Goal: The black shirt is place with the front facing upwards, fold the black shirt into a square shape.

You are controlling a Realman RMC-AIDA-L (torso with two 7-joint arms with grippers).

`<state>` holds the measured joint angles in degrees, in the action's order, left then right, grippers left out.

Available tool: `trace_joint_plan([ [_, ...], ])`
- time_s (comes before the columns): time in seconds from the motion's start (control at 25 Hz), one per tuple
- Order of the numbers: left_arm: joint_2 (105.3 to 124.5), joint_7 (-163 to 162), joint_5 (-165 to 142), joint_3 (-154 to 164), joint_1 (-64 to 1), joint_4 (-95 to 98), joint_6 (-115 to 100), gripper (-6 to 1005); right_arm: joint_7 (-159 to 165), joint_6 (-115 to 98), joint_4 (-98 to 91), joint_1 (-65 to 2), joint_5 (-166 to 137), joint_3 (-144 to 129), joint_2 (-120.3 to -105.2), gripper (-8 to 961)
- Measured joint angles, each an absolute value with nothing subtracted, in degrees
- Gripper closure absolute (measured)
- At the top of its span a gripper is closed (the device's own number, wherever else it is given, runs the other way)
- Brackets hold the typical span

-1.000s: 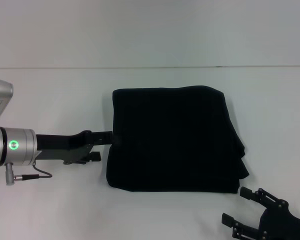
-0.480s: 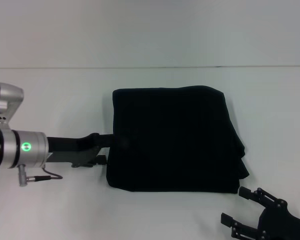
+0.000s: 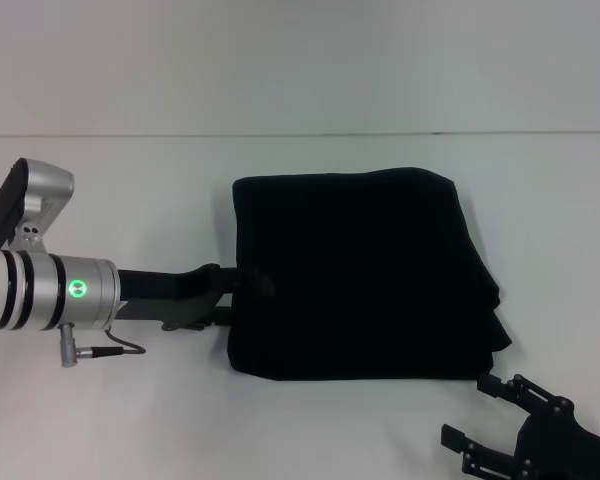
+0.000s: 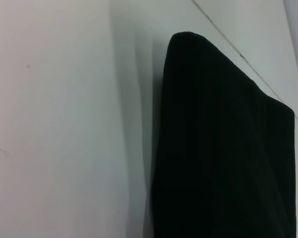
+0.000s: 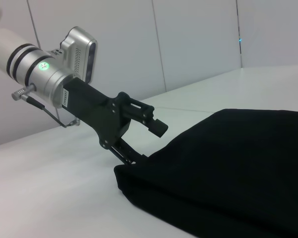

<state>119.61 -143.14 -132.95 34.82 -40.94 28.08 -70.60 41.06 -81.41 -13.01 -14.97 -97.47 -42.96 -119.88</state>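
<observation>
The head view looks forward and down from above the table (image 3: pixel 130 180), showing all of the folded black shirt (image 3: pixel 360 275). The left wrist view is very near, low over the table, along the shirt's edge. The right wrist view looks low across the shirt toward the left gripper (image 5: pixel 139 141), which the head view also shows.

Even, bright overhead light washes the white bench (image 3: pixel 130 410) with no glare. The black shirt (image 3: pixel 360 275) reads as a nearly featureless dark mass, its folds barely visible. In the left wrist view a soft grey shadow lies beside the cloth, whose edge is slightly blurred.
</observation>
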Motion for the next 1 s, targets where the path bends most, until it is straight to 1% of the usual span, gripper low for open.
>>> trace_joint_plan([
  [0.12,119.53,-142.39,-133.08,35.14,-40.66,28.59,-69.94,77,41.14,-81.55,-13.01,-14.95,-97.47,-42.9,-119.88,57],
  [0.56,119.57,-142.19,-133.6,37.07,-40.66,28.44,-68.3,499,41.27,-81.79,-13.07,-14.94,-97.47,-42.65,-119.88,57],
  [0.88,119.81,-142.1,-133.6,38.01,-41.12,27.94,-67.34,714,41.3,-81.83,-13.1,-14.94,-97.47,-42.57,-119.88,57],
  [1.0,120.0,-142.08,-133.59,38.96,-41.19,27.95,-66.95,826,41.31,-81.83,-13.1,-14.94,-97.47,-42.45,-119.88,56],
])
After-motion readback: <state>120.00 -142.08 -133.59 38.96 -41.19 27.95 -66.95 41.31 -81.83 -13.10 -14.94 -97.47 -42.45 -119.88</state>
